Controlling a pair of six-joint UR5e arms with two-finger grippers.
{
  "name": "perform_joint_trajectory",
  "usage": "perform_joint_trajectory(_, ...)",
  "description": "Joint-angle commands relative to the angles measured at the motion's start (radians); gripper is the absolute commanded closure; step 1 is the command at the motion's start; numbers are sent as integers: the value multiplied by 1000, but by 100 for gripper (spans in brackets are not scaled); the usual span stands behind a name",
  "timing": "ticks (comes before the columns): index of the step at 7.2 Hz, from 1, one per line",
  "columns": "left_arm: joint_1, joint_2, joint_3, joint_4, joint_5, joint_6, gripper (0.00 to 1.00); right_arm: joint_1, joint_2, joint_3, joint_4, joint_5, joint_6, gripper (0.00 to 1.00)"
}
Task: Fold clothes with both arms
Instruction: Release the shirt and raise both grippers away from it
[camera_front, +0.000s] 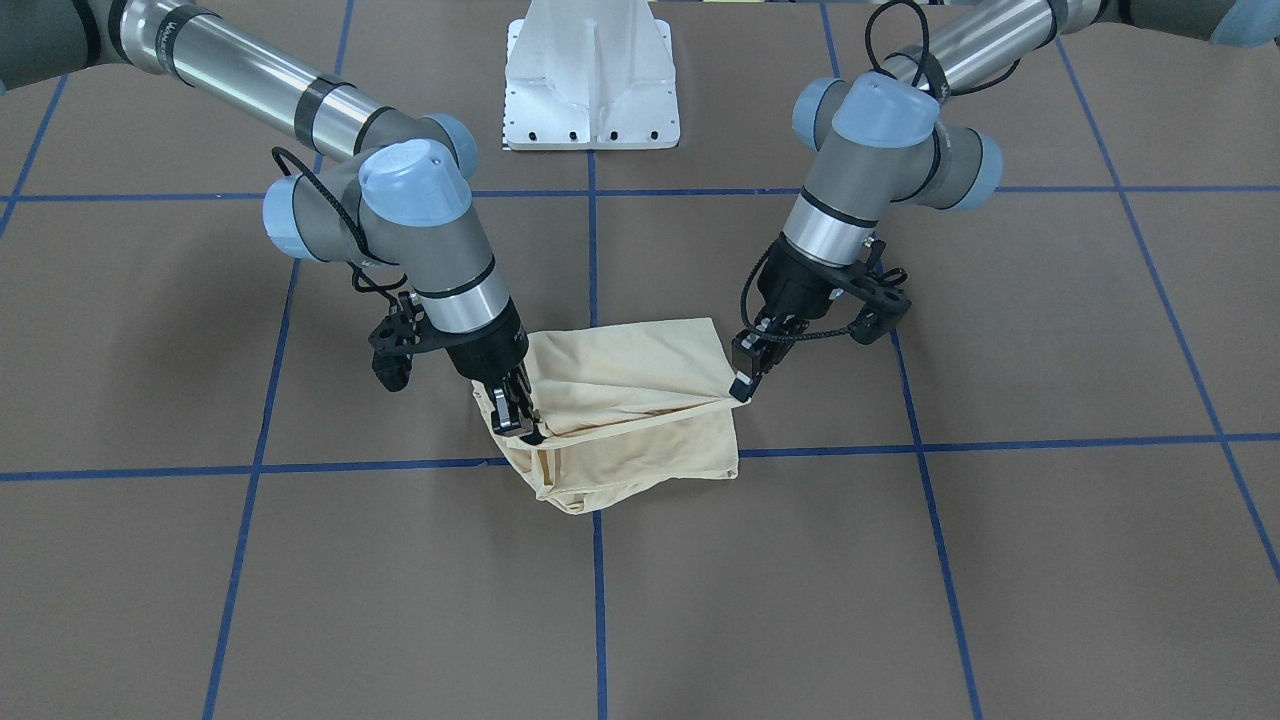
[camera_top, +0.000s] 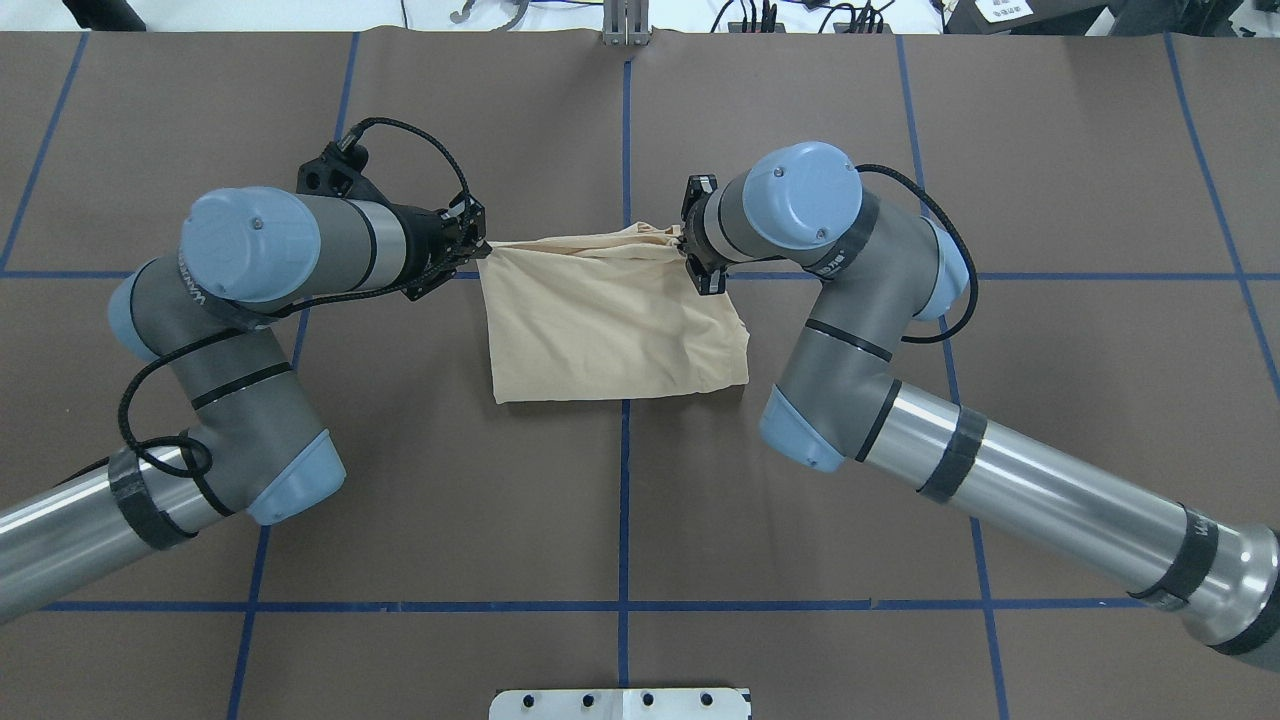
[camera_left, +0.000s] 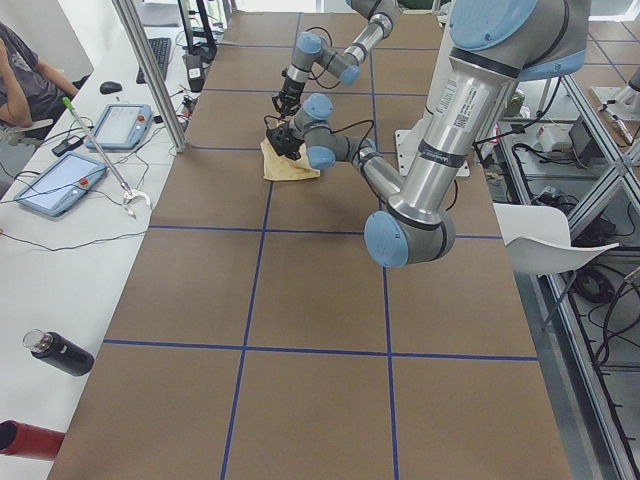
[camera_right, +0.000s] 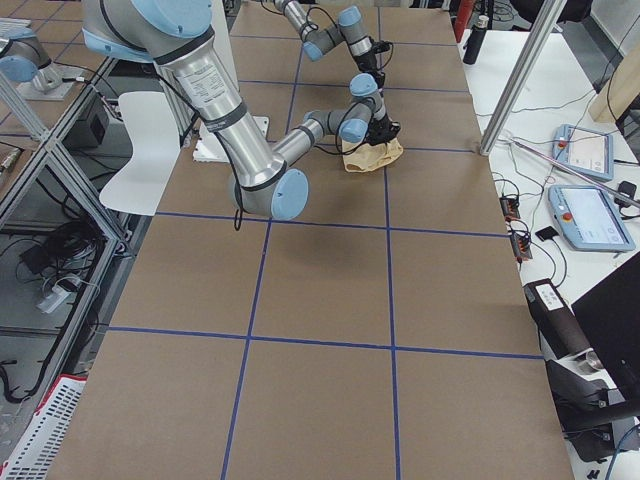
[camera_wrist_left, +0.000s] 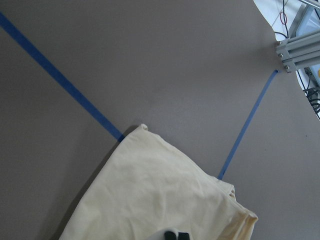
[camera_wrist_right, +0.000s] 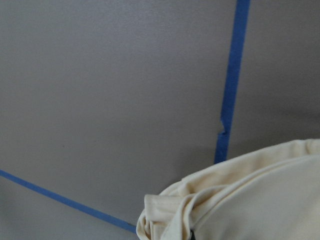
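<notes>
The clothes are one pale cream-yellow shirt (camera_front: 640, 375) (camera_top: 610, 320), folded into a small bundle at the table's middle, print hidden. My left gripper (camera_front: 742, 386) (camera_top: 480, 247) is shut on one corner of the edge farthest from the robot. My right gripper (camera_front: 518, 418) (camera_top: 692, 256) is shut on the other corner, where the cloth bunches. That edge is raised and stretched between the arms, over the layers lying below. In the left wrist view the shirt (camera_wrist_left: 150, 195) spreads out above the fingertips (camera_wrist_left: 176, 235). The right wrist view shows gathered folds (camera_wrist_right: 250, 200).
The white pedestal base (camera_front: 592, 90) (camera_top: 620, 703) stands on the robot's side. Blue tape lines (camera_front: 594, 250) grid the brown table. In the exterior left view a side bench holds tablets (camera_left: 60, 183) and a dark bottle (camera_left: 60, 352), with a seated person (camera_left: 25, 75) beyond.
</notes>
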Motion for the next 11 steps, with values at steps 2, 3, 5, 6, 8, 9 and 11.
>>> perform_joint_trajectory(2,-34,-102,233,-95,6,10,77,38,109,-195,30,14,-38,34)
perform_joint_trajectory(3,-49,-103,262,-118,9,126,46,50,147,-256,30,1,-41,0)
perform_joint_trajectory(5,-112,-102,267,-120,-2,179,27,157,181,-295,47,42,-131,0)
perform_joint_trajectory(6,-146,-102,266,-121,-22,243,23,237,167,-301,45,145,-233,0)
perform_joint_trajectory(8,-221,-82,256,-117,-158,450,1,302,72,-292,42,185,-554,0)
perform_joint_trajectory(9,-264,-30,211,-108,-189,606,0,356,8,-271,37,261,-769,0)
perform_joint_trajectory(11,-380,97,143,-106,-322,977,0,543,-124,-260,27,531,-1329,0)
